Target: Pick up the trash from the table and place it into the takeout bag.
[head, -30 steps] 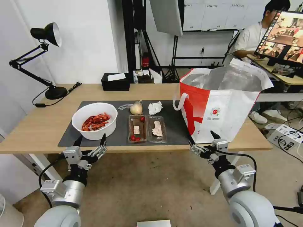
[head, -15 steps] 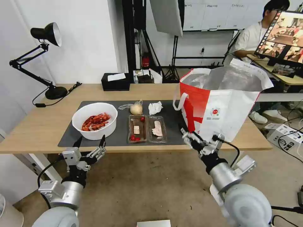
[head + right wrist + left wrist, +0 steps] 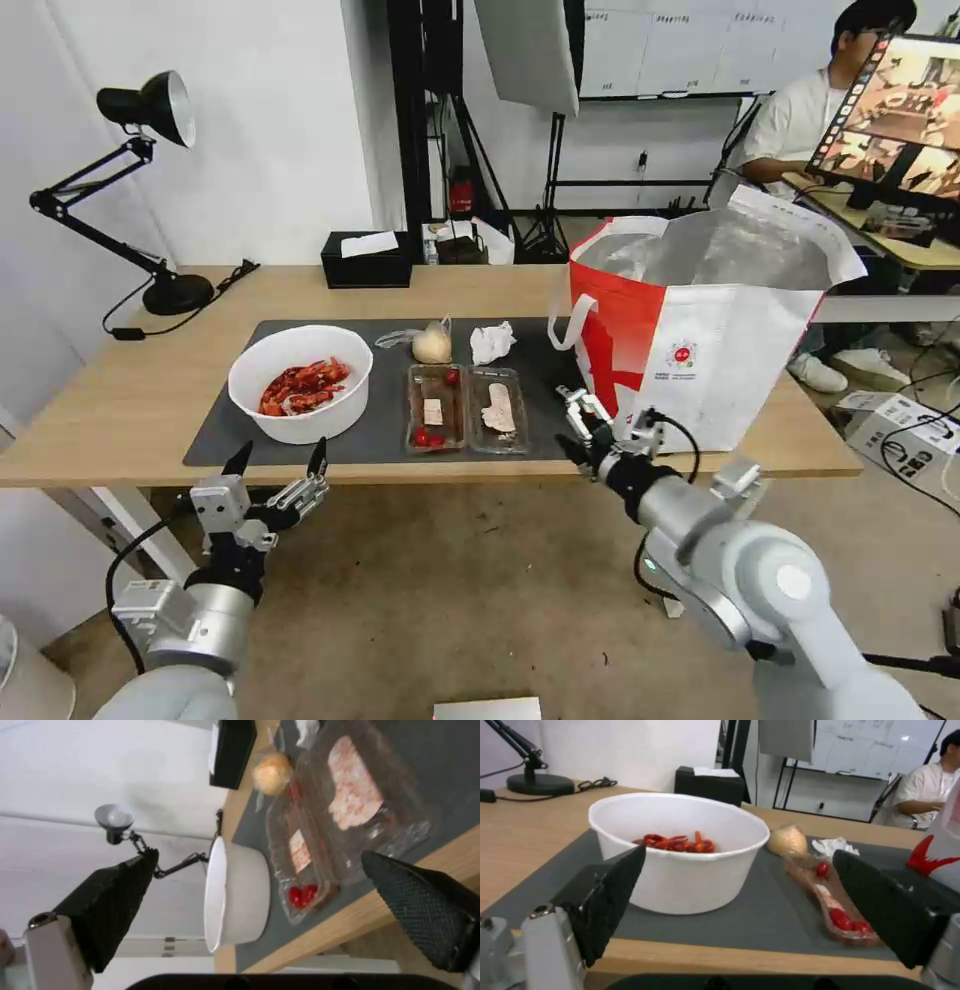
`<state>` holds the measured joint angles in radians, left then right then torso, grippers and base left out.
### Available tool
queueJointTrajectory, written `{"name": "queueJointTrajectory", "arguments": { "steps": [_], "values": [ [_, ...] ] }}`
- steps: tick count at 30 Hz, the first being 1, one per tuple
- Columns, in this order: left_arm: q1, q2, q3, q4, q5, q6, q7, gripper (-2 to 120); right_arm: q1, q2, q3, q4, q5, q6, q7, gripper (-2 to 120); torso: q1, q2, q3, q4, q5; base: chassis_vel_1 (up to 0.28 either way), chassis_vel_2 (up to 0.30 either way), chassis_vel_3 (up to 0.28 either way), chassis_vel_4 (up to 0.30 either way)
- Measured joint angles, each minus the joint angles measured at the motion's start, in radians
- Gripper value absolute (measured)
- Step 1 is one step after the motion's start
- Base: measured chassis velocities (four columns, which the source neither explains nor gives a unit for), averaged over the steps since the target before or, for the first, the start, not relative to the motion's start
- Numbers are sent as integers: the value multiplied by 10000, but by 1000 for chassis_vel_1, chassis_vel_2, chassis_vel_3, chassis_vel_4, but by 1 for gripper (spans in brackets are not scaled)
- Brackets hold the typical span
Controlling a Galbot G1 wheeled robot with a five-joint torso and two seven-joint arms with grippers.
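Observation:
On the dark mat [image 3: 385,425] of the table [image 3: 120,400] stand a white bowl [image 3: 300,383] of red shells, two clear trays [image 3: 434,408] [image 3: 497,408], a wrapped bun [image 3: 432,345] and a crumpled tissue [image 3: 491,341]. The takeout bag [image 3: 700,330] stands open at the mat's right end. My right gripper [image 3: 578,425] is open at the table's front edge, just right of the right tray [image 3: 360,795]. My left gripper [image 3: 279,462] is open in front of the front edge, above table height, facing the bowl [image 3: 680,843].
A black tissue box [image 3: 366,260] and a desk lamp [image 3: 150,180] stand along the table's back. A person sits at a desk with a monitor [image 3: 890,120] behind the bag. Open floor lies in front of the table.
My right arm swung left from in front of the bag to the table edge beside the right tray, rolling its wrist. The left gripper sank slightly.

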<state>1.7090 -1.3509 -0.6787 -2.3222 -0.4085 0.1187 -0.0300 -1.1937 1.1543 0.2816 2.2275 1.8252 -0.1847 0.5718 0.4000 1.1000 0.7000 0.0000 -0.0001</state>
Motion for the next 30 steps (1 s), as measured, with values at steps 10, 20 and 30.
{"name": "queueJointTrajectory", "arguments": {
  "steps": [10, 20, 30],
  "values": [
    [209, -123, -248, 63, 46, 18, -39, 100, 676, 228, -1349, -402, -1709, 830, 236, 100, 0, 0, -1, 0, 0, 0, 0, 0, 0],
    [363, -389, -288, -52, 113, 145, -48, 100, 987, 555, -1902, -906, -1917, 1187, 791, 100, 0, 0, 0, 0, 1, 0, 0, 0, 0],
    [496, -481, -334, -84, 196, 164, -49, 100, 1235, 868, -2306, -1321, -1922, 1037, 1482, 100, 0, -1, 0, 0, 0, 0, 0, 0, 0]
  ]
}}
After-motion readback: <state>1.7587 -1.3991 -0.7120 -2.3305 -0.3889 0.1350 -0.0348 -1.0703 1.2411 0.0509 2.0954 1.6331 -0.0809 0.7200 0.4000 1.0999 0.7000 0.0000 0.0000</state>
